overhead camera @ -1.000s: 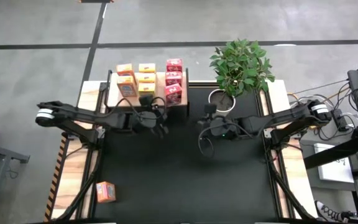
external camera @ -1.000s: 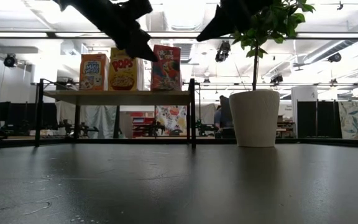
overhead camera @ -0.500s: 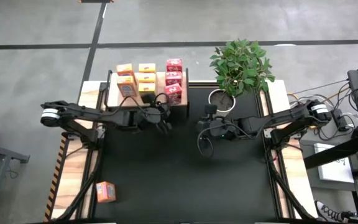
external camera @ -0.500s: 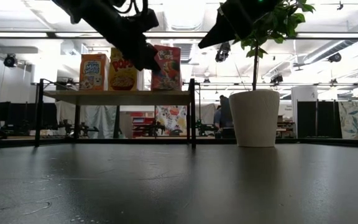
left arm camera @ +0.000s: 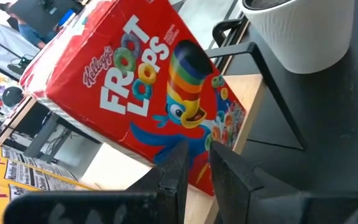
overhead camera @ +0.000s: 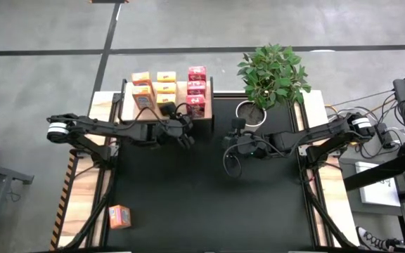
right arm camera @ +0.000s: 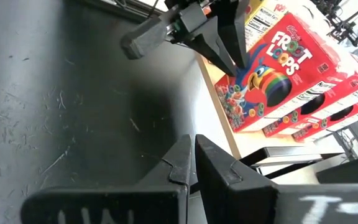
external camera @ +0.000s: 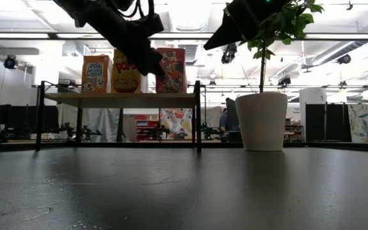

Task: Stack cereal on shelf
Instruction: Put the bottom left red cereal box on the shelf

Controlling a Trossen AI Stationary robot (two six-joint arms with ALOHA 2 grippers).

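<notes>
Cereal boxes [overhead camera: 166,90] — high view: eight stand on the shelf [overhead camera: 207,121] in three files, orange, yellow, red. A ninth, the orange box [overhead camera: 119,216], lies alone near the table's front-left corner, well apart from both arms. Left gripper [overhead camera: 185,138] hangs at the shelf's front edge, just before the front red box [overhead camera: 195,105]. Right gripper [overhead camera: 228,140] waits near mid-table, beside the plant pot [overhead camera: 250,112].

Low view: left gripper [external camera: 160,72] shows against the red box [external camera: 170,70], which stands upright on the shelf board [external camera: 120,99]. Whether it touches cannot be told here.

Left wrist view: fingers [left arm camera: 173,173] stand narrow, tips at the lower edge of the red box [left arm camera: 142,102]. Nothing is held betw. them; they seem to nudge or square the box, not grip it.

Right wrist view: right gripper [right arm camera: 194,155] is fully closed, empty. Left gripper [right arm camera: 242,65] is seen tip-on against the box front.

Step, as judged: final alignment of the red file, with one box unplaced. Next move prob. calls for the left arm to back off w/o tipping the box, open, cross to the stray orange box, then set it on the orange file.
</notes>
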